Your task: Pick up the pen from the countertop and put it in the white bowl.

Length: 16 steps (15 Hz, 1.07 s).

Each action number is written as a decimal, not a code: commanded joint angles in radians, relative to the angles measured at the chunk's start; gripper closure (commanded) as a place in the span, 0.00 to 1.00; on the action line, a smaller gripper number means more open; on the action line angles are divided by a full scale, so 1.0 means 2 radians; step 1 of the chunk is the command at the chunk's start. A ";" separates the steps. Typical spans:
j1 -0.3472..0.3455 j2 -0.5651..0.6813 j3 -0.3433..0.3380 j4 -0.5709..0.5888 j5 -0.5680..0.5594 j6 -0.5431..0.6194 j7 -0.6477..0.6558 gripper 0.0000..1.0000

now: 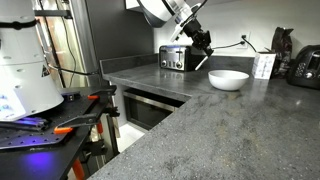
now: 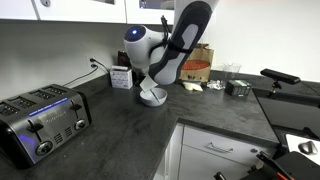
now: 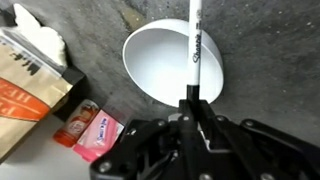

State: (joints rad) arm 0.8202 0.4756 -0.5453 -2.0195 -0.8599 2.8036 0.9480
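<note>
Gripper: We see the gripper [image 3: 193,100] at the bottom of the wrist view. Its two fingers are pinched tight on one end of the pen [image 3: 194,50].

Pen: It is up in the air, not on the countertop [image 3: 265,60]. It is thin and light, with dark writing on its side.

Which way the pen points: It sticks straight out from the fingers, away from the gripper. In the wrist view its long side runs across the white bowl [image 3: 150,60].

Bowl: It sits near the back edge of the countertop, close to the wall. In an exterior view the bowl [image 1: 228,80] is beside the toaster [image 1: 172,58].

Gripper and bowl: In that view the gripper [image 1: 203,42] hangs above the bowl, a bit to the toaster side.

Pen end: In the wrist view the far end of the pen shows past the bowl's far rim. We cannot tell how high the pen is.

Nearby things: An orange bottle [image 3: 30,95] and a pink packet [image 3: 98,133] sit by the paper bag, away from the bowl.

What we think comes next: The pen is still to the toaster side of the bowl, and it is long. We think it should move over the bowl and tip down or come lower first, so it falls inside and not over the rim.
</note>
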 commanded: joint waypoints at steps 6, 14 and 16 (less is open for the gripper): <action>-0.061 0.042 0.068 0.082 -0.060 -0.099 0.000 0.96; -0.171 0.100 0.186 0.181 -0.090 -0.172 -0.041 0.96; -0.181 0.110 0.200 0.197 -0.089 -0.184 -0.049 0.58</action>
State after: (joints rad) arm 0.4950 0.6646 -0.1950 -1.6870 -1.0184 2.4954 0.8851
